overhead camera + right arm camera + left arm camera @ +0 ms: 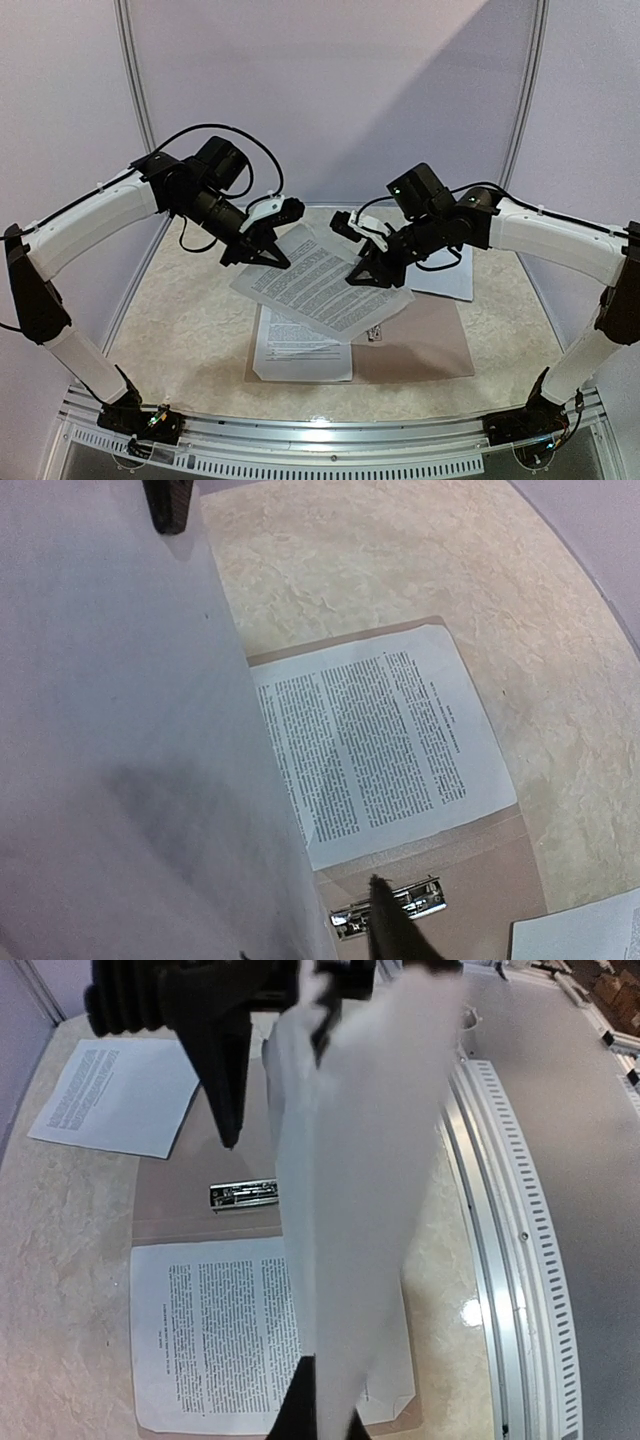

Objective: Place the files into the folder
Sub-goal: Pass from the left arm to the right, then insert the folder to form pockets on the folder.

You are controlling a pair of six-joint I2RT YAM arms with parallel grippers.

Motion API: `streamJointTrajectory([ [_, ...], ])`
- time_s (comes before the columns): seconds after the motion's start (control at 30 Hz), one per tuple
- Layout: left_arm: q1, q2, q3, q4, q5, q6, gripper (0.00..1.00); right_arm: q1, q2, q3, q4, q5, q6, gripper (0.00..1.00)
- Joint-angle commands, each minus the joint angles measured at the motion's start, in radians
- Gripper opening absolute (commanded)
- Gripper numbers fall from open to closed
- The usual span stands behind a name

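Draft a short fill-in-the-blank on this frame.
The first sheet, between the left end effector and the right end effector, is up in the ___. A second sheet lies flat on the top view's ___ half of the open folder. The metal clip sits bare on the ___.
Missing: air; left; folder.

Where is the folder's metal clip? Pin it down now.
The metal clip lies on the open folder near mid-table, just off the right edge of the laid sheet in the top view, below the lifted sheet.
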Motion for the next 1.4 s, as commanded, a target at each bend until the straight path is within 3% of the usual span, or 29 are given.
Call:
streamJointTrajectory([
  [0.0,-0.012,-0.017,0.022,-0.02,-0.016,0.005,0.0,0.002,-0.008,-0.016,0.015,-0.022,0.021,0.01],
  [0.03,-0.013,-0.017,0.027,-0.019,-0.028,-0.001,0.0,0.0,-0.021,-0.024,0.027,-0.015,0.035,0.0],
  [0.07,-0.012,-0.016,0.031,-0.013,-0.047,-0.016,0.1,0.0,-0.031,-0.029,0.036,-0.006,0.052,0.0],
  [0.13,-0.009,-0.019,0.045,0.01,-0.107,-0.053,0.88,-0.004,-0.045,-0.024,0.052,0.016,0.104,0.0],
  [0.17,-0.004,-0.027,0.049,0.022,-0.14,-0.064,0.98,-0.008,-0.048,-0.016,0.056,0.02,0.138,0.0],
  [0.37,0.107,-0.103,-0.013,0.083,-0.331,-0.093,1.0,-0.084,-0.073,-0.098,0.218,0.071,0.428,0.0],
  [0.57,0.161,-0.218,-0.366,0.199,-0.505,-0.067,1.0,-0.182,-0.104,-0.36,0.525,0.0,0.639,0.0],
  [0.7,0.144,-0.254,-0.633,0.302,-0.559,-0.068,1.0,-0.211,-0.085,-0.467,0.625,-0.055,0.65,0.0],
  [0.87,0.061,-0.278,-0.831,0.445,-0.609,-0.064,0.99,-0.231,-0.062,-0.558,0.68,-0.116,0.631,0.0],
  [1.13,-0.086,-0.214,-0.919,0.542,-0.631,-0.06,1.0,-0.23,-0.066,-0.664,0.781,-0.232,0.654,0.0],
  [1.37,-0.124,-0.152,-0.934,0.571,-0.593,-0.047,1.0,-0.222,-0.042,-0.712,0.872,-0.255,0.737,0.0],
])
